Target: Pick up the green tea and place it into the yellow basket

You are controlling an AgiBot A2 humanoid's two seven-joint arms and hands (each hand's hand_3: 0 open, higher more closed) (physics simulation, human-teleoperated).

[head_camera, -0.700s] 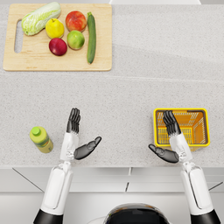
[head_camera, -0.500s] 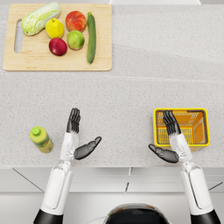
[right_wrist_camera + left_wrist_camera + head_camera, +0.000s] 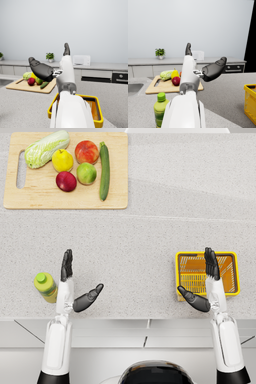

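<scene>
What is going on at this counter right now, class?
Nothing is being handled yet. The green tea bottle stands on the counter just outside the open left hand. The open right hand hovers at the yellow basket. A cutting board of produce sits at the back.

Pale wall [image 3: 203, 25], back counter [image 3: 105, 65] — microwave [image 3: 80, 60], potted plant [image 3: 160, 53], oven [image 3: 120, 77].

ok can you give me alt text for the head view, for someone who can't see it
Seen from above, a green tea bottle stands on a grey counter beside the robot's open left hand, untouched. The open right hand hangs over a yellow basket. A cutting board with fruit and vegetables lies at far left.
</scene>
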